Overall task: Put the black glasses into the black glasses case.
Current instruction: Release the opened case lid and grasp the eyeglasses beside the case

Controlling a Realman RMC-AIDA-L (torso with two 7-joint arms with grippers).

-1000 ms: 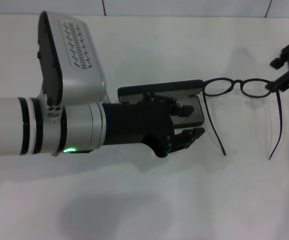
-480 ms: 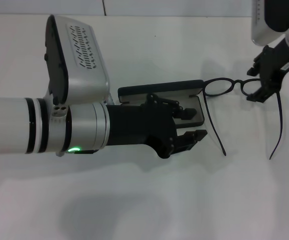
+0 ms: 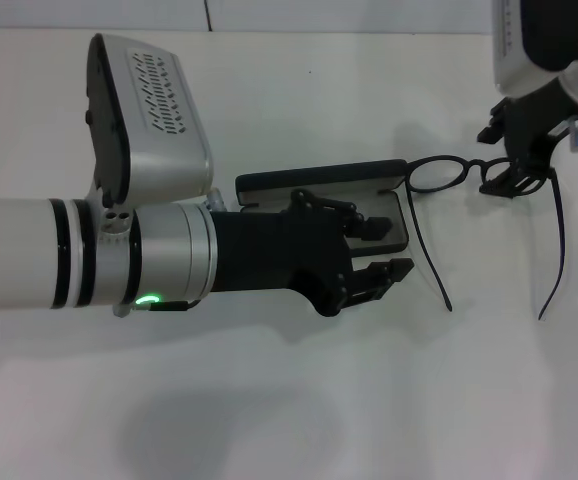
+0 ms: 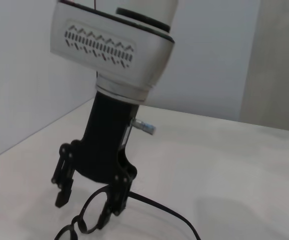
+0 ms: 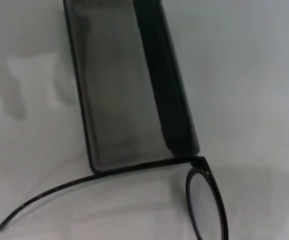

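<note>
The glasses (image 3: 469, 170) lie unfolded on the white tabletop (image 3: 289, 400), front rim upright, both temples stretched toward the robot. The open case (image 3: 319, 182) sits just beside them, its corner touching or nearly touching the near lens hinge in the right wrist view.

The right gripper (image 3: 514, 165) has its jaws spread and straddling the outer lens in the left wrist view, with no pinch yet. To do this well, the jaws should close on the rim or bridge rather than the lens face, gently enough not to flex the thin frame. The long temples will trail, so the lift needs height before any swing toward the case – and the temples likely must be folded or laid lengthwise to fit the grey lining.

The left gripper (image 3: 369, 250) hovers over the case with jaws spread, holding nothing; it looks placed to steady the case.

Much is hidden: the left arm covers most of the case – though its tips are well above the case, not touching it. The head view crops the right arm and blurs its fingertips against the frame.
</note>
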